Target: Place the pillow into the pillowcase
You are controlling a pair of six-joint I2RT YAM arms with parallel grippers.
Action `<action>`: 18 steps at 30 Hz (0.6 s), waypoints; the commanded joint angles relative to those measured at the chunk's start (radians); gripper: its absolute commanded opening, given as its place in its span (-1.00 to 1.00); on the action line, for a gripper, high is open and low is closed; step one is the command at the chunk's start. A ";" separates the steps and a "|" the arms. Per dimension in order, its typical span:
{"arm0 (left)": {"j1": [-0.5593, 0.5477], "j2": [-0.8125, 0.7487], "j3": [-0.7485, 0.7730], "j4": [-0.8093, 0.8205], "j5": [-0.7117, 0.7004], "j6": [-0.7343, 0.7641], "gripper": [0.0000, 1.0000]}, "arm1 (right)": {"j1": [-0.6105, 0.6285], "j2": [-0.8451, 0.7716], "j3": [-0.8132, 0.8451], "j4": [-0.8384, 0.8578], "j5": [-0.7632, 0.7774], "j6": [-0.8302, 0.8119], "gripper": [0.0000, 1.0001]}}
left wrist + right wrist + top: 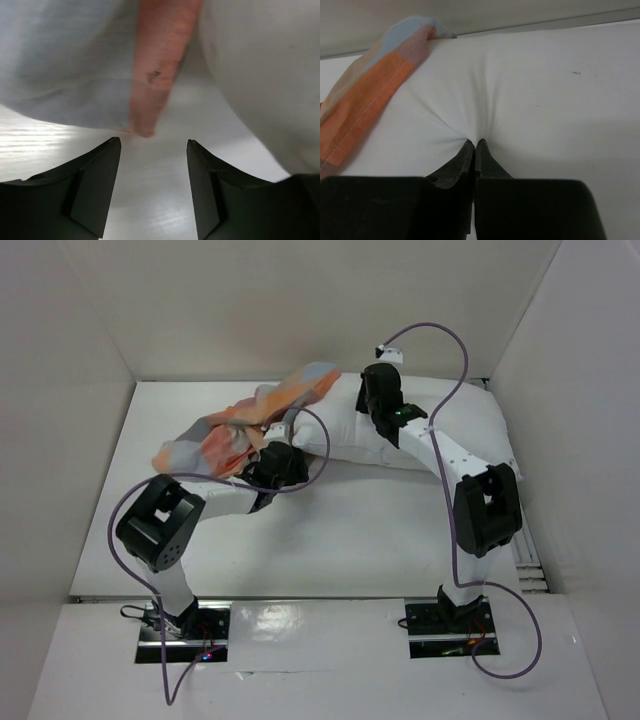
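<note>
The white pillow (pixel 470 425) lies across the back right of the table. The checked pillowcase (pixel 225 435) in orange, blue and grey is bunched at its left end, partly draped over that end. My right gripper (pixel 475 142) is shut, pinching a fold of the pillow (pixel 535 95) on top; the pillowcase edge (pixel 375 95) shows at its left. My left gripper (pixel 154 145) is open and empty, low over the table, just short of the hanging pillowcase (pixel 160 65), with the pillow (pixel 265 70) at its right.
White walls enclose the table (pixel 330 540) on the left, back and right. The right arm's purple cable (pixel 450 390) loops over the pillow. The left arm's cable (pixel 315 435) arcs near the pillowcase.
</note>
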 commanded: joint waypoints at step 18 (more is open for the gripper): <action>0.038 0.106 0.214 -0.150 -0.294 -0.047 -1.00 | -0.047 -0.052 0.017 0.002 -0.018 0.003 -1.00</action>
